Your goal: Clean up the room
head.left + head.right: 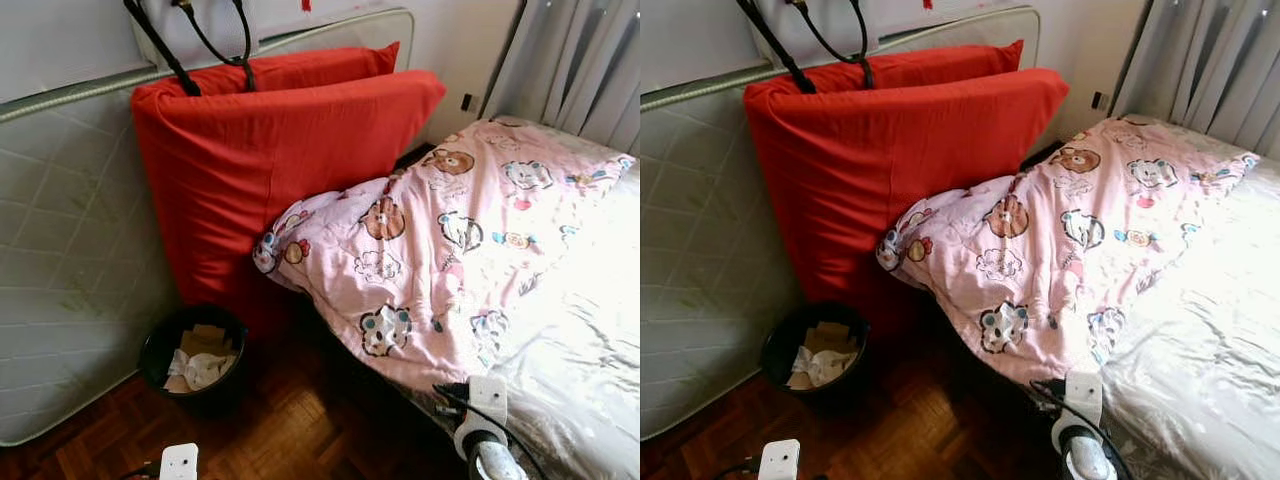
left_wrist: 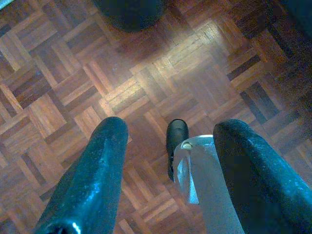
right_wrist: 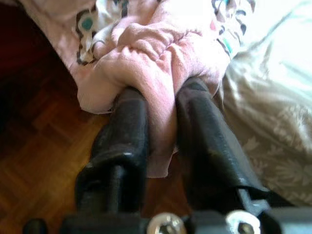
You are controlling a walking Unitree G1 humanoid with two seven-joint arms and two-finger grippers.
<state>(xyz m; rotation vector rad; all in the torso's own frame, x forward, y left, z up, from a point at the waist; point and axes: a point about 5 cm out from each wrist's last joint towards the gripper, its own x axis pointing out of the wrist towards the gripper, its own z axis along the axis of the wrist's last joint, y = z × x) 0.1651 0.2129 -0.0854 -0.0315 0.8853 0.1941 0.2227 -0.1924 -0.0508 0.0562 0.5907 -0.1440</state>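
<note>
My right gripper (image 3: 163,105) clenched on pink blanket (image 1: 450,240) edge, beside bed (image 1: 590,330); my left gripper (image 2: 168,146) spread, released, over parquet floor (image 2: 73,73).

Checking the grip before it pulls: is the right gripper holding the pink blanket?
Yes, the right gripper is shut on a fold of the pink blanket.

Head eyes look down at the bed (image 1: 580,330) (wrist cameras sit close, floorward).
</note>
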